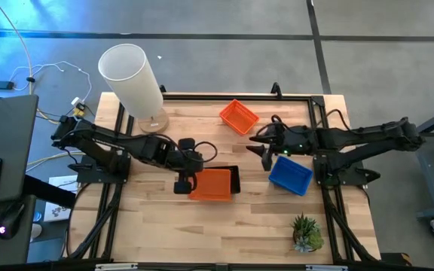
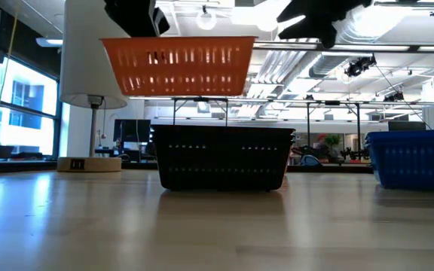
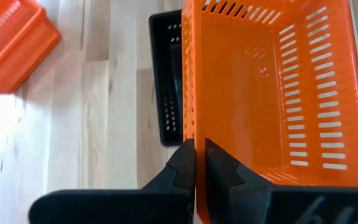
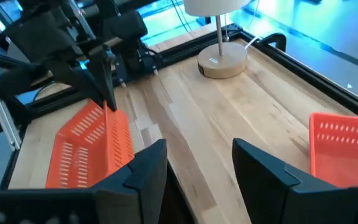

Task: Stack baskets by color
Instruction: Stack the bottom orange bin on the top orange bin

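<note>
orange mesh basket [image 1: 211, 184] pinched by left gripper [image 3: 195, 163], right gripper [image 4: 194, 163] apart

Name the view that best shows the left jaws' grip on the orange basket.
Left wrist view: the left gripper pinches the held orange basket by its wall. Low view shows it lifted above the black basket; high view only overhead; right wrist view distant.

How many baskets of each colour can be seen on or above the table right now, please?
Orange baskets: 2, one by the far edge, one held by the left gripper
Blue basket: 1
Black basket: 1
Total: 4
</note>
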Controlling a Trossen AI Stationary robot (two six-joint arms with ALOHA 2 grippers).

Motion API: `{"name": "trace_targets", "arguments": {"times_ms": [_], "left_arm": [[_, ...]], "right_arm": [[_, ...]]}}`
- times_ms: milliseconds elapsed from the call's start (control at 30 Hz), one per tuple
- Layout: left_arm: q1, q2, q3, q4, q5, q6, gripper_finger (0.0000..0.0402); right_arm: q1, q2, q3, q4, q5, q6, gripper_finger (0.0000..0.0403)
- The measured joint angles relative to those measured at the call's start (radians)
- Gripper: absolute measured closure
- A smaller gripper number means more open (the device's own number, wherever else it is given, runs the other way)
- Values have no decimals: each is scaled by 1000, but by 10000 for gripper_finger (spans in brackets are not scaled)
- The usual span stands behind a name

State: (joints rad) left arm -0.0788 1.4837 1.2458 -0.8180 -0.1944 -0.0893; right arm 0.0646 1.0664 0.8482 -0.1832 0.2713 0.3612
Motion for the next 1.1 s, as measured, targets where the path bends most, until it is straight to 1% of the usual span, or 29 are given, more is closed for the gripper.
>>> {"name": "trace_targets", "arguments": {"times_ms": [133, 233, 400, 533, 700, 767, 867, 1100], "left_arm": [[17, -1, 21, -35, -1, -8, 401], [26, -1, 36, -35, 0, -8, 401], [43, -1, 45, -68, 11, -5, 401], [57, -1, 45, -88, 9, -21, 401], [63, 0, 45, -92, 7, -12, 401], [65, 0, 45, -95, 7, -12, 401], [66, 0, 45, -95, 1, -12, 401], [66, 0, 45, -65, -4, -12, 401]], "right_arm": [[-30, 86, 90, -16, -62, -40, 234], [-32, 165, 163, -37, -89, -99, 234], [-31, 289, 299, -165, -89, -183, 234], [-17, 371, 375, -194, -89, -261, 234], [5, 451, 425, -214, -115, -365, 234], [10, 472, 435, -218, -133, -383, 234], [17, 499, 436, -219, -132, -411, 234], [17, 534, 436, -215, -150, -396, 234]]}}
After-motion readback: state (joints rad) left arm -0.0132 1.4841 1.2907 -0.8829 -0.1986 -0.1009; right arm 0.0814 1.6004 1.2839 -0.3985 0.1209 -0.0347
